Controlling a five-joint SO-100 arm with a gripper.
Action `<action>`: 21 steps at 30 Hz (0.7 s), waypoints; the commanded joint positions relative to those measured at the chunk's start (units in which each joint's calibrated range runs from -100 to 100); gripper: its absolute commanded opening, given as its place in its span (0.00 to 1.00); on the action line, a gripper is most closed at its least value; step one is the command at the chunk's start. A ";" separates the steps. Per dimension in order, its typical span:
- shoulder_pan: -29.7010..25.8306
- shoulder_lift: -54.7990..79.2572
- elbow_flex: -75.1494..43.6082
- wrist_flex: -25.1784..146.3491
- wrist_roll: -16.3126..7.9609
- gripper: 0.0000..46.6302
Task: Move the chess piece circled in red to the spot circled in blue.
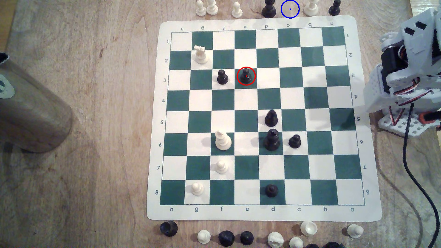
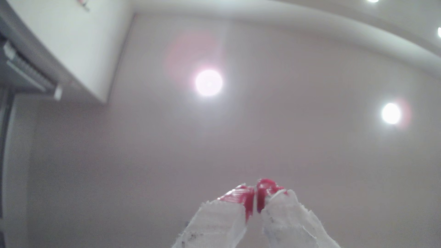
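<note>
Claw: the claw (image 2: 255, 202) points up at the ceiling in the wrist view, red-tipped fingers (image 2: 248, 202) pressed together, clenched on nothing.
Arm: the arm (image 1: 410, 78) sits folded at the exterior view's right edge, off the board (image 1: 262, 214), well apart from every piece.
Pawn: the pawn (image 1: 246, 76) in the red ring stands upright on a green square, e3 by the board's labels, just beside another black pawn (image 1: 222, 77) on f3.
Spot: the blue spot (image 1: 290, 9) is bare desk beyond the board's far edge, between a tall black piece (image 1: 269, 9) and a white piece (image 1: 311, 8).
Progress: by my reading, nothing is done yet; the pawn is untouched.
Left: reach, open, grasp, lift, carry across the board, set down inside the blue ring without knocking its neighbours.
</note>
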 commanded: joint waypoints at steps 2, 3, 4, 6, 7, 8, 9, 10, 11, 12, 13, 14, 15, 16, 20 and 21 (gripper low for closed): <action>1.29 0.05 0.18 8.88 0.10 0.00; 1.21 0.05 -0.55 11.99 0.10 0.00; 1.14 0.05 -1.55 16.08 0.10 0.00; 0.98 0.05 -4.27 24.85 0.10 0.00; 0.98 0.05 -6.71 31.32 0.10 0.00; 0.98 0.05 -10.97 42.70 0.10 0.00; 0.98 0.05 -12.79 47.62 0.05 0.00; 1.06 0.05 -15.05 53.92 -0.05 0.00; 1.37 0.05 -17.14 59.41 -0.15 0.00; 1.84 0.05 -21.40 69.48 -0.20 0.00; 2.15 0.05 -23.94 74.81 -0.24 0.00; 2.07 0.05 -25.21 78.41 -0.10 0.00; 0.51 0.48 -26.21 85.21 0.98 0.00; 2.00 1.33 -26.39 91.35 -0.49 0.02; 1.45 0.14 -26.66 101.91 -0.54 0.03; 2.62 0.14 -29.02 111.09 -0.54 0.05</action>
